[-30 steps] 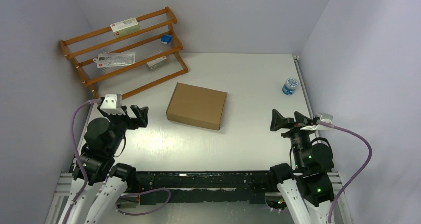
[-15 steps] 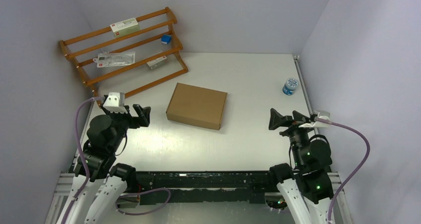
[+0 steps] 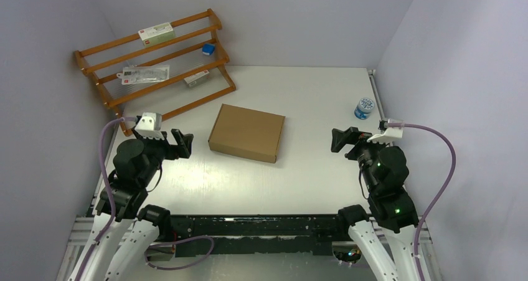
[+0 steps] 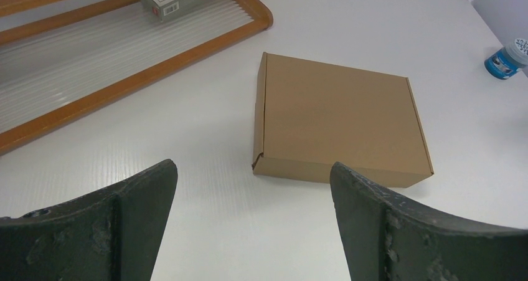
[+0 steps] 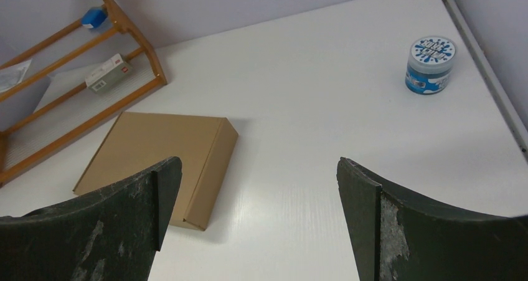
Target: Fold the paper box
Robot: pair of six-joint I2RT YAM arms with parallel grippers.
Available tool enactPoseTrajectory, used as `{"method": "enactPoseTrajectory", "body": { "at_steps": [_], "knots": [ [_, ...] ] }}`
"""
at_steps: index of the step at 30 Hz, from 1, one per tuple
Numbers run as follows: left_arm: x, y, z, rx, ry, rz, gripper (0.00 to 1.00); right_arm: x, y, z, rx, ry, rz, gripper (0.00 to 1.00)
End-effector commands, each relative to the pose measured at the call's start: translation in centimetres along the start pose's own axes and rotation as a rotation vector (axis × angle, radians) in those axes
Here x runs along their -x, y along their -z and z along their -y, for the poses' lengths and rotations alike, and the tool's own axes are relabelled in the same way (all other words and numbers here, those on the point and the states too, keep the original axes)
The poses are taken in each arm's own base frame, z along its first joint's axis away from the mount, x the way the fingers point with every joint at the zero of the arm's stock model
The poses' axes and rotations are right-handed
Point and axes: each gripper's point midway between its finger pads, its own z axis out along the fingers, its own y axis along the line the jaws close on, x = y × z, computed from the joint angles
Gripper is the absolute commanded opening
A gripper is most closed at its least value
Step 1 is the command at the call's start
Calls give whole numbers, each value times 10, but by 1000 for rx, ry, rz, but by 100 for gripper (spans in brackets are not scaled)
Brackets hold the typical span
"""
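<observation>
Black jaws gape wide and empty on both sides: left gripper (image 3: 179, 144) has edged rightward, right gripper (image 3: 340, 141) has swung inward, and the folded plain brown cardboard box (image 3: 247, 131) stays put between them on the white table (image 3: 311, 94).

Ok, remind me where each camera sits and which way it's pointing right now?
Top external: high behind the robot, looking down at the table; left gripper and right gripper show, open, either side of the paper box.
Left wrist: on the left arm, facing forward-right over the box; its own fingers fill the bottom corners.
Right wrist: on the right arm, facing forward-left; its fingers at the bottom, blue jar upper right.
Shared: both wrist views catch the box, the wooden rack and the jar.
</observation>
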Motion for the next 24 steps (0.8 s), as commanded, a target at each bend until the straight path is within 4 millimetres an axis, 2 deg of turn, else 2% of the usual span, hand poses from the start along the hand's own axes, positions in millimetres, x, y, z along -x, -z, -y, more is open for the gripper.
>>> {"method": "enactPoseTrajectory", "body": {
  "at_steps": [1, 9, 24],
  "knots": [
    [10, 1, 4, -25, -14, 37, 97, 4, 2, -5, 16, -5, -14, 100],
    [10, 0, 4, -28, -15, 36, 97, -3, 2, -6, 29, 1, -37, 100],
    [10, 0, 4, -27, -18, 35, 97, -3, 3, -1, 9, 4, -13, 100]
  ]
}}
